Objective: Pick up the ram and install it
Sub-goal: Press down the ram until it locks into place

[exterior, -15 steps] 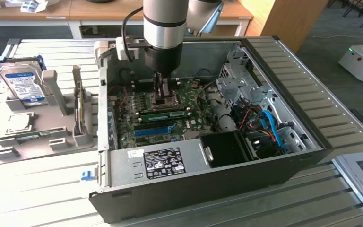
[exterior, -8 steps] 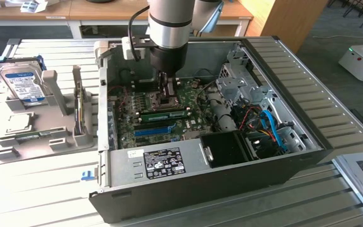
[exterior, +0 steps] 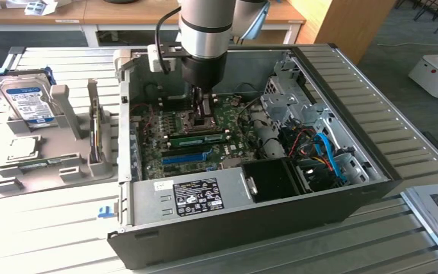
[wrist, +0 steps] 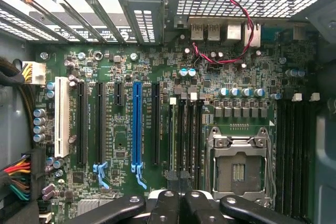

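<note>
The black computer case [exterior: 242, 240] stands nearest, its near wall facing the exterior camera, with the silver power supply [exterior: 196, 194] just behind that wall. Beyond it lies the motherboard [exterior: 203, 145], and the gripper [exterior: 201, 114] hangs inside the case over its middle, close to the open processor socket [exterior: 192, 121]. The claw is pressed fully narrow, its black fingers [wrist: 165, 205] together with nothing visible between them. The ram [exterior: 196, 137], a thin green stick, lies across the board just on the near side of the gripper, standing in one of the memory slots between the socket and the long blue slot [exterior: 182, 158]; whether the fingers touch its top edge cannot be told. Well apart on the exterior view's left, a hard drive [exterior: 29, 103] leans in a grey rack [exterior: 52, 165] on the table. This looks like the seating stage of the install. To do it well, the closed fingers should bear straight down on the stick's top edge, centred along its length so both ends sink evenly and the end latches catch, with no sideways drift toward the socket's exposed contacts.
</note>
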You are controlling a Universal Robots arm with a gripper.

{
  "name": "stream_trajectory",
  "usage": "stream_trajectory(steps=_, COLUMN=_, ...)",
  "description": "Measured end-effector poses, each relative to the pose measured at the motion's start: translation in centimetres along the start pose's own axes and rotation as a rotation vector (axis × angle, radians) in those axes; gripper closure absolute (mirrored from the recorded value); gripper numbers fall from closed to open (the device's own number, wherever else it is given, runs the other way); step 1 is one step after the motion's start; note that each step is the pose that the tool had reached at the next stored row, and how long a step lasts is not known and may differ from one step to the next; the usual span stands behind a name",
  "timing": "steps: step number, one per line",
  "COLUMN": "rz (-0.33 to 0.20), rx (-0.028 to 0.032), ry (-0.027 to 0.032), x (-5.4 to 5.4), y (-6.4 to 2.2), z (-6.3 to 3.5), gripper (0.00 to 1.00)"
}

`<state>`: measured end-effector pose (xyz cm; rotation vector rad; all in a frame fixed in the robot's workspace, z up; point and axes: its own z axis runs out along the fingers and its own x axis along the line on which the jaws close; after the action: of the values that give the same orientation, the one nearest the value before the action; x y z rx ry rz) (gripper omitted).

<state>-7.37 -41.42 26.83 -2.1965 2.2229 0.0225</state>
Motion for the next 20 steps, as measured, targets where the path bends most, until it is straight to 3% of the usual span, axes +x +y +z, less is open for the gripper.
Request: stream_trajectory(steps=20, rz=0.000, rx=-0.0011, ry=0.0001, x=-0.02, y=-0.07, z=-0.87, gripper=0.90)
